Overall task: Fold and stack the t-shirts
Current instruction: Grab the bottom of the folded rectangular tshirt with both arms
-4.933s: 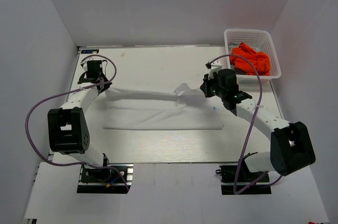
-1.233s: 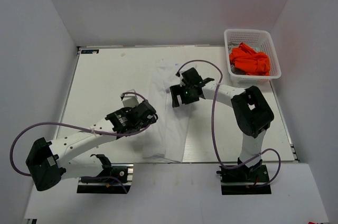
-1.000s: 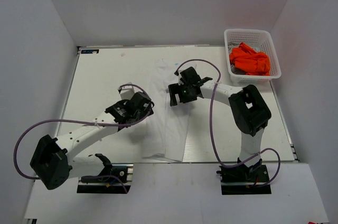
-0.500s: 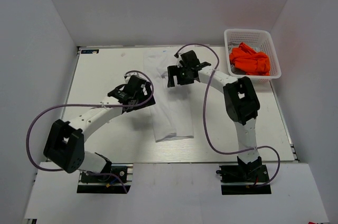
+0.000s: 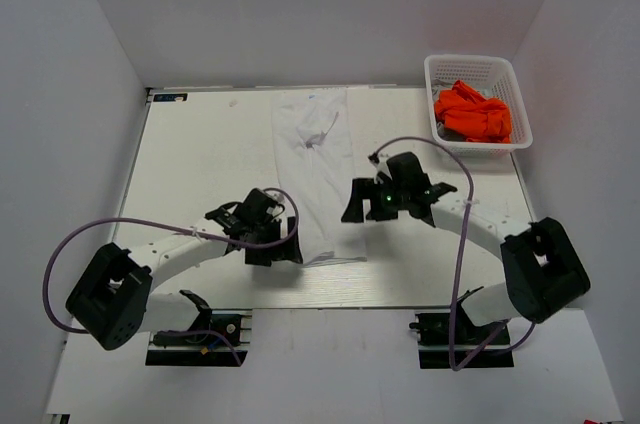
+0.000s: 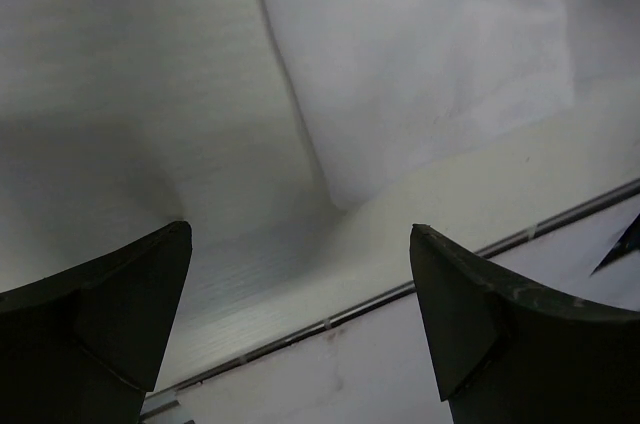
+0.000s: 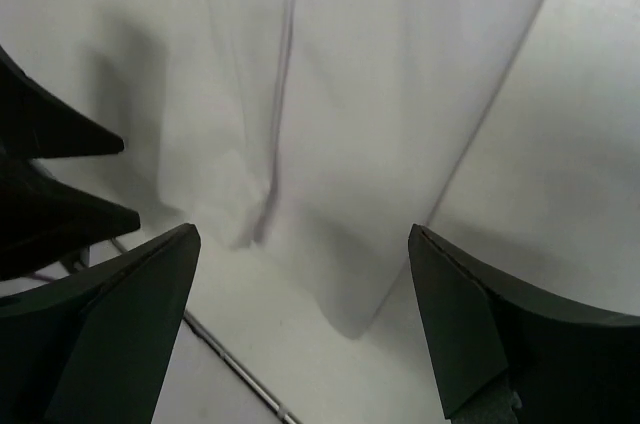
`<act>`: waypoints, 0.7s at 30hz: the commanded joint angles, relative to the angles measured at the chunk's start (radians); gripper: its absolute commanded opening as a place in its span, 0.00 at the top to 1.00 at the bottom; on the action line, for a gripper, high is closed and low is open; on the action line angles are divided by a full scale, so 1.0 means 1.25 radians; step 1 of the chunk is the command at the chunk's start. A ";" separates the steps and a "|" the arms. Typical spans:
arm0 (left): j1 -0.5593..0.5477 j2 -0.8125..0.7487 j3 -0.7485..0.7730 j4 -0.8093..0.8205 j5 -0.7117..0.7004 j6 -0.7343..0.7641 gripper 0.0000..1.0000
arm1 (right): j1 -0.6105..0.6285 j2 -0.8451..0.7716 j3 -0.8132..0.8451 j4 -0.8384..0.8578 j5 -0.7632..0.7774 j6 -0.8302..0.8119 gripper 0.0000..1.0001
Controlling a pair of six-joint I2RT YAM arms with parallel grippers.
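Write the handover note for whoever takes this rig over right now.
Left gripper: open, empty, by the white t-shirt's near left corner.
Right gripper: open, empty, by its right edge.
White t-shirt: flat on the table, folded into a long narrow strip.
Orange t-shirt: bunched in the white basket, far right corner.
Done: lengthwise folds of the white one.
Left: fold it crosswise, then fold the orange one and stack both.

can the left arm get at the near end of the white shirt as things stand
Probably yes: the left gripper is open, right beside the white t-shirt at its near-left corner, with only bare table between them.
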 commanded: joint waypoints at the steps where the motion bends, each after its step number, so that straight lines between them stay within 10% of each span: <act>1: -0.023 -0.038 -0.033 0.069 0.072 -0.018 0.00 | 0.003 -0.061 -0.082 -0.019 -0.090 0.052 0.10; 6: -0.068 0.022 -0.051 0.137 0.065 -0.026 0.00 | 0.005 -0.087 -0.163 -0.054 -0.140 0.050 0.10; 14: -0.084 0.100 -0.025 0.112 -0.009 -0.033 0.44 | 0.006 -0.063 -0.191 -0.067 -0.134 0.069 0.13; 21: -0.092 0.138 -0.017 0.111 -0.037 -0.033 0.72 | 0.006 -0.008 -0.186 -0.051 -0.112 0.074 0.44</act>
